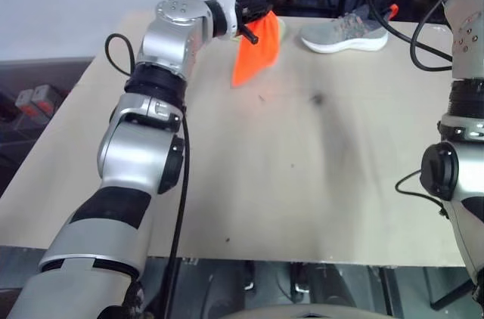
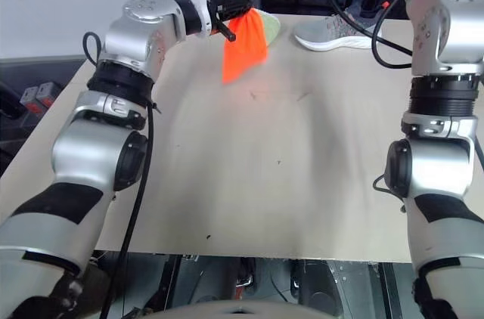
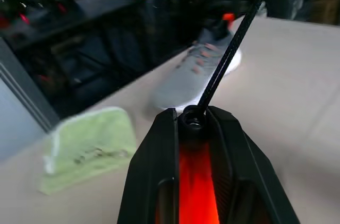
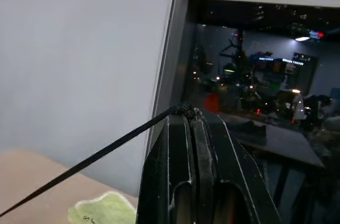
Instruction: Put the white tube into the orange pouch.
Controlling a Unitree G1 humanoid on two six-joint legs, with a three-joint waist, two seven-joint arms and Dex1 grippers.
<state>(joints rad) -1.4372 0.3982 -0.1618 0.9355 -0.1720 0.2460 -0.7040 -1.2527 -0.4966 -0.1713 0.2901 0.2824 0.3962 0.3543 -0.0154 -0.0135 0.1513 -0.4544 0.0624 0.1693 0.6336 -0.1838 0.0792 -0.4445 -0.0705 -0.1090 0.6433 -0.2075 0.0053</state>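
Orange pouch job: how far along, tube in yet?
Done: the orange pouch is off the table, hanging from the left gripper, which is clamped on its top. In hand: the right gripper is shut on the dark cord, pulled taut. Whether the white tube is inside cannot be told.

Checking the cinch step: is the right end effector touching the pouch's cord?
Touching. In the right wrist view the right end effector is shut on the cord, which runs taut from its fingertips.
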